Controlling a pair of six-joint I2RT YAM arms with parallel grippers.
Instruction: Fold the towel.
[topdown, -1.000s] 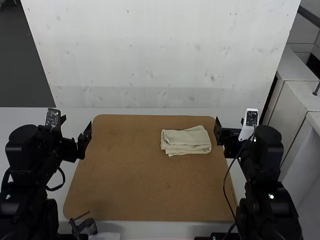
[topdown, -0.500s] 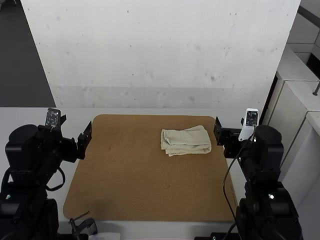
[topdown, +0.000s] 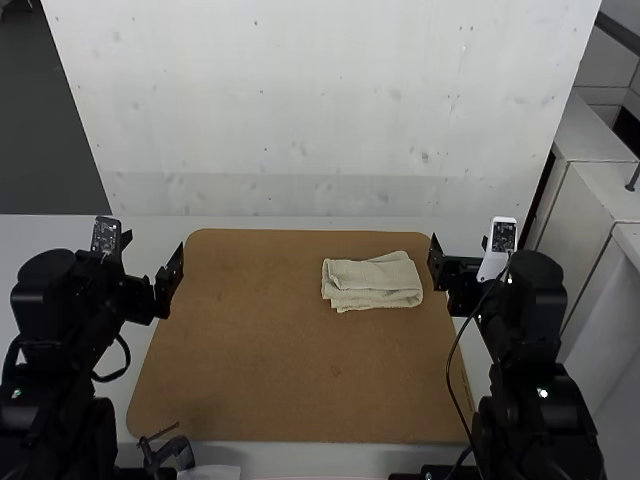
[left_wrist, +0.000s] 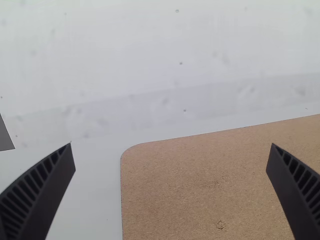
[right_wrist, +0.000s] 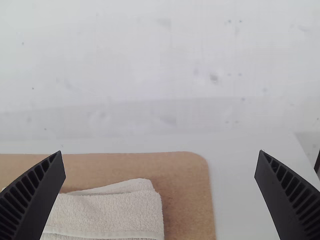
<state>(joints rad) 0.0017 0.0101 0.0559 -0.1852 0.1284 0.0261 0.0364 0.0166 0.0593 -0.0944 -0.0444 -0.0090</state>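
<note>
Seen from above, the cream terry-cloth towel (topdown: 372, 285), folded into a compact rectangle, lay just beside the black ribbed right gripper (right_wrist: 161, 151), toward its nine o'clock, long axis running roughly nine to three. The black ribbed left gripper (left_wrist: 171, 145) stood well apart, across the brown round-cornered board (topdown: 280, 370). Both had fingers spread, pinching nothing.

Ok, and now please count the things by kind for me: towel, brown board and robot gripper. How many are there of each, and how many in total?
Towel: 1
Brown board: 1
Left gripper and right gripper: 2
Total: 4
</note>
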